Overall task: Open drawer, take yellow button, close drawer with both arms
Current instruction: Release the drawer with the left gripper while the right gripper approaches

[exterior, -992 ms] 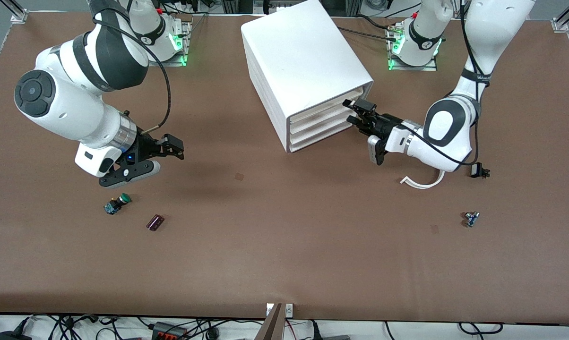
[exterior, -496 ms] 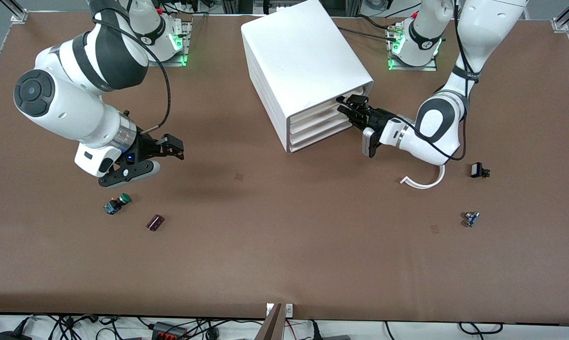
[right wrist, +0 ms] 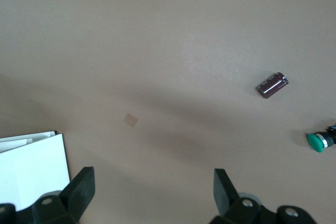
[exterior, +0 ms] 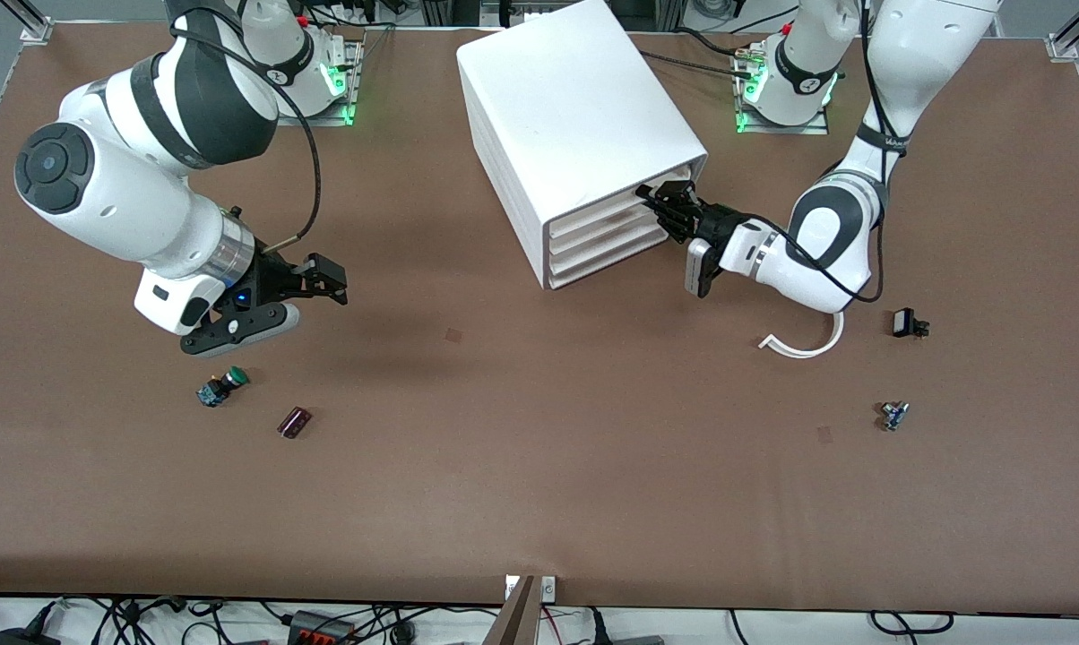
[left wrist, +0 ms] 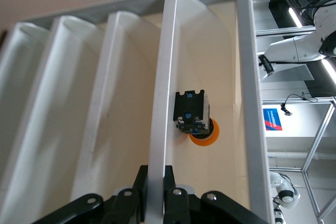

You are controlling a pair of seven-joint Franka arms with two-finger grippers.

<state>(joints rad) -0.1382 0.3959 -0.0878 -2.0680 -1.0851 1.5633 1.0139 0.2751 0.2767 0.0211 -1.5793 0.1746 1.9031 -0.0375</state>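
Drawer (left wrist: pixel 160 103) at the top of the white cabinet (exterior: pixel 575 116), upper centre of the front view, with the left gripper (exterior: pixel 668 208) pinching its front lip — in the left wrist view the fingers (left wrist: pixel 139 192) clamp that thin white edge at the bottom of the frame. Inside the drawer lies the button (left wrist: pixel 195 119), its yellow-orange cap against the tray floor and its black-and-blue body beside the front wall, near the middle of the left wrist frame. The three lower drawers (exterior: pixel 607 246) sit flush in the cabinet.

At the left of the front view the right gripper (exterior: pixel 311 288) hangs over bare table (exterior: pixel 539 466), fingers spread wide and holding nothing. Below it in that frame lie a green-capped button (exterior: pixel 221 385) and a dark cylinder (exterior: pixel 294 421) — both also at the right edge of the right wrist view. Toward the left arm's end of the table rest a curved white strip (exterior: pixel 804 345), a small black part (exterior: pixel 907 324) and a small blue-and-grey part (exterior: pixel 893 415).
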